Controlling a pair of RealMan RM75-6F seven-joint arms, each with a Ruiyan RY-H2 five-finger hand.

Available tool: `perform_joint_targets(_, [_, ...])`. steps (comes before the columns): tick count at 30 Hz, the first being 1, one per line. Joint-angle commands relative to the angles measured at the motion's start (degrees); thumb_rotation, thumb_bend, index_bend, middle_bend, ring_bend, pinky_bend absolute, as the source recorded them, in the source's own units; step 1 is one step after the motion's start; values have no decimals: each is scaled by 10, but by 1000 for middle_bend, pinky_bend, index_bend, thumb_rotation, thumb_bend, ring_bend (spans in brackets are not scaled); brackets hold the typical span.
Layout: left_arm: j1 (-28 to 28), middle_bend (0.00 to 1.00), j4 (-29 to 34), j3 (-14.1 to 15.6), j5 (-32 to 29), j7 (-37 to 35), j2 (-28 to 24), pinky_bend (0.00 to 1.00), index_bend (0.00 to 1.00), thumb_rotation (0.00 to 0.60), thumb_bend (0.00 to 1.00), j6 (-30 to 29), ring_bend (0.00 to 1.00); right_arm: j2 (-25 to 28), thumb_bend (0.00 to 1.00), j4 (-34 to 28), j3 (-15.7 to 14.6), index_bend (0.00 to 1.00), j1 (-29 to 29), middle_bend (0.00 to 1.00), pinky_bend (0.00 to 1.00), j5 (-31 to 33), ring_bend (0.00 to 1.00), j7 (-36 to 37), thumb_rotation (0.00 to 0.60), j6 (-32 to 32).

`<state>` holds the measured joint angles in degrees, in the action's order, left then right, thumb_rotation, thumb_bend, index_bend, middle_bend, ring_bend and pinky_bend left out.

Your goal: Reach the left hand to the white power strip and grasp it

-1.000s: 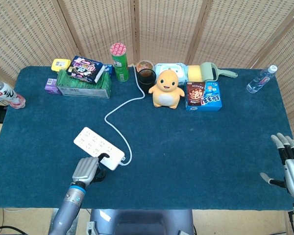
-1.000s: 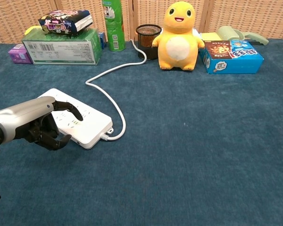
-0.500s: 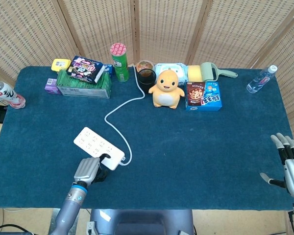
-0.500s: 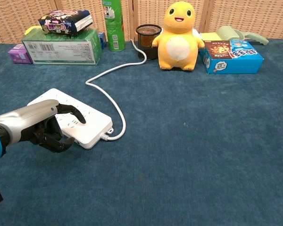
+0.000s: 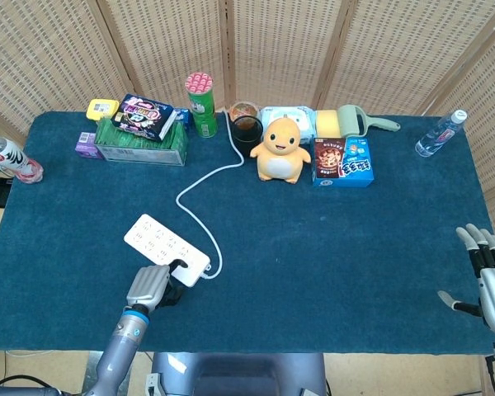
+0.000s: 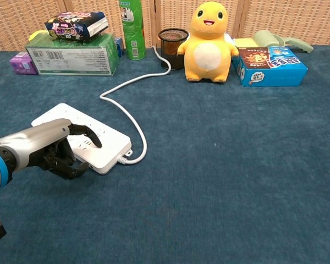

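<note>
Two hands in view, only one matters. Left hand [image 6: 55,151] sits at the near end of the white power strip [image 5: 165,249], fingers curled, dark fingertips [image 6: 91,137] draped over the strip's top w/ thumb side tucked at its near edge. Looks like contact, but can't tell if it's a firm grip yet; strip lies flat on the blue table [image 5: 330,264].

Strip's long axis in head view runs approx 10 to 4 o'clock; hand comes at it from approx 7 o'clock, at the cord [image 5: 200,183] end. Strip body extends away toward 10–11 o'clock from the hand.

Right hand [image 5: 487,276] far off at 3 o'clock, fingers spread, holding nothing. Left is much nearer.
</note>
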<state>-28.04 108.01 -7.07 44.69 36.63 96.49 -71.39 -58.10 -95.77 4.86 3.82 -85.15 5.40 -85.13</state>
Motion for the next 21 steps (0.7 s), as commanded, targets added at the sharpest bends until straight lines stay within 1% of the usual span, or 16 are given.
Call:
perform_joint_targets(1, [-1,1000,-1,0,0,-2,1,1000,254,600,494,0,1000,0,0,0,0,24,0,17,0,0,7,0,600,0])
perform_joint_targets(14, [-18,1000,-8,-5,-20,6,7,1000,255,600,491,0,1000,0,0,1,0,23,1,17,0,1,8,-1,600,1])
perform_joint_targets(18, [-21,1000,1,-4,-21,11,5,1000,254,600,491,-10,1000,1,0,1,0,23,1,17,0,0,8,0,600,0])
perform_joint_targets(21, [-17,1000,16,-3,-18,6,-6,1000,254,600,490,-18,1000,0,0,2,1,24,1,17,0,1,8,1,600,0])
